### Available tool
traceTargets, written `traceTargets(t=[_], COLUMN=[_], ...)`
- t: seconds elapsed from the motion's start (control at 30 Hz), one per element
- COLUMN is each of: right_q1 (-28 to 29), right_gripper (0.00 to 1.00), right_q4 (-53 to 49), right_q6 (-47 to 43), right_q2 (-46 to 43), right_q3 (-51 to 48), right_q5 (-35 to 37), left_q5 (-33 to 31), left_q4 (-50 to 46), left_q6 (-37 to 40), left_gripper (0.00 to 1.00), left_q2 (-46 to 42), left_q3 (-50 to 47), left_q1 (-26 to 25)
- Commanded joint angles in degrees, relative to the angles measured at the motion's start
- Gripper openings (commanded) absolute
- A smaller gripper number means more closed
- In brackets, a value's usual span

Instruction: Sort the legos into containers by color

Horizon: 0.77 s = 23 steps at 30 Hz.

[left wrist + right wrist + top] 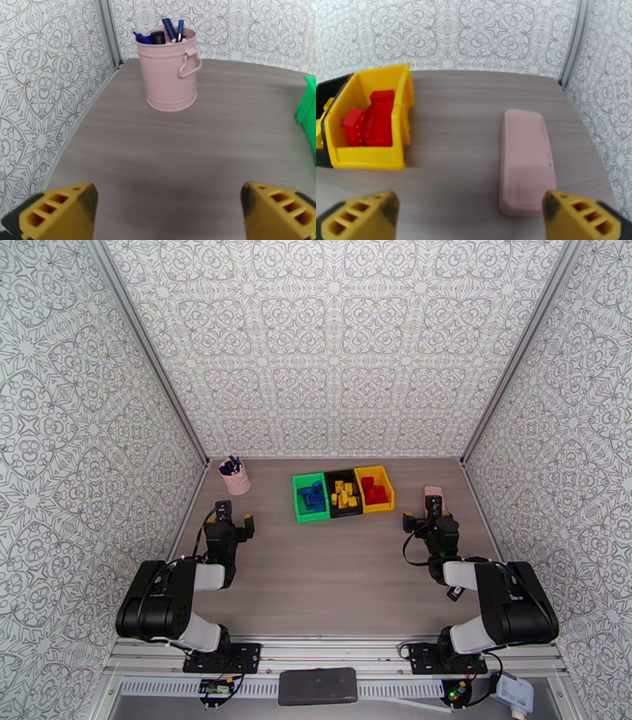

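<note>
**Both claws gaping, nothing held; legos sit in the bins**

L arm: the left claw [170, 215] is spread wide. Its yellow fingers [59, 213] are well apart w/ bare table [166, 158] between them, nothing gripped. Straight ahead of it, well apart, stands a pink bucket [170, 79]. It's upright, handle on the side toward this claw's right, pens [170, 27] sticking out the top. Ahead & off to the claw's right, a corner of the green bin [308, 102] pokes into the wrist view.

R arm: the right claw [470, 215] gapes the same way & is empty. Just ahead of its right finger lies a pink slab [525, 158], flat on the table, its long side running away from the claw. The slab's near end comes close to that fingertip; can't tell if they touch. Ahead-left of this claw is the yellow bin [367, 160] w/ red legos [375, 122] piled inside, apart from the slab.

From above, the 3 bins stand side by side in a tight row, beyond both claws & between them, closer to the right claw. The green bin is on the left claw's side, w/ blue legos [314, 499] in it. The black bin [343, 474] is in the middle, w/ yellow legos [344, 494]. The yellow bin is the end nearest the right claw.
</note>
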Motion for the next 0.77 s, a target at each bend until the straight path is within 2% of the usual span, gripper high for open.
traceTargets(t=[0.0,0.73], right_q1=[-0.48,-0.48], right_gripper=[1.00,1.00], right_q4=[0.83,0.90], right_q6=[0.57,0.46], right_q2=[0.33,0.18], right_q3=[-0.34,-0.44], right_q5=[-1.08,-0.89], left_q5=[2.38,1.91], left_q4=[-1.62,-2.05], left_q6=[-1.39,-1.07], left_gripper=[1.00,1.00], left_q2=[0.02,-0.02], left_q3=[0.78,0.88], left_q1=[0.56,0.18])
